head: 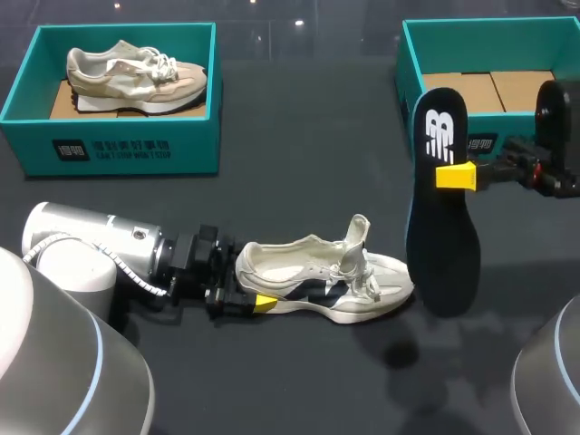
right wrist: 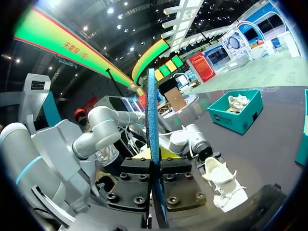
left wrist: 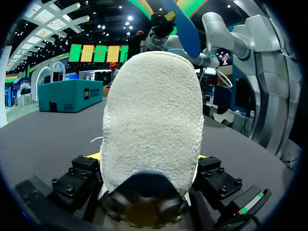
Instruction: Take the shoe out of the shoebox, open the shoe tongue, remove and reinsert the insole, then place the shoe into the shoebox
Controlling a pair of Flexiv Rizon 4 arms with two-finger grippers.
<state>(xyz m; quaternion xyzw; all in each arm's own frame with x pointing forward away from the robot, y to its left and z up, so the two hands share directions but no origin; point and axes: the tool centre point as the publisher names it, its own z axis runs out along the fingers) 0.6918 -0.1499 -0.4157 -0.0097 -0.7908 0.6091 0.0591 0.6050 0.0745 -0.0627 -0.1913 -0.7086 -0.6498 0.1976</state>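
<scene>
Two claws closed: left claw clamps the heel of the shoe, toe toward the right edge of the surface; right claw holds insole upright just past toe.

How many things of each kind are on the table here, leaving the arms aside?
Boxes: 2 (left box, right box)
Shoes: 2 (boxed shoe, loose shoe)
Insoles: 1 (insole)
Total: 5
</scene>
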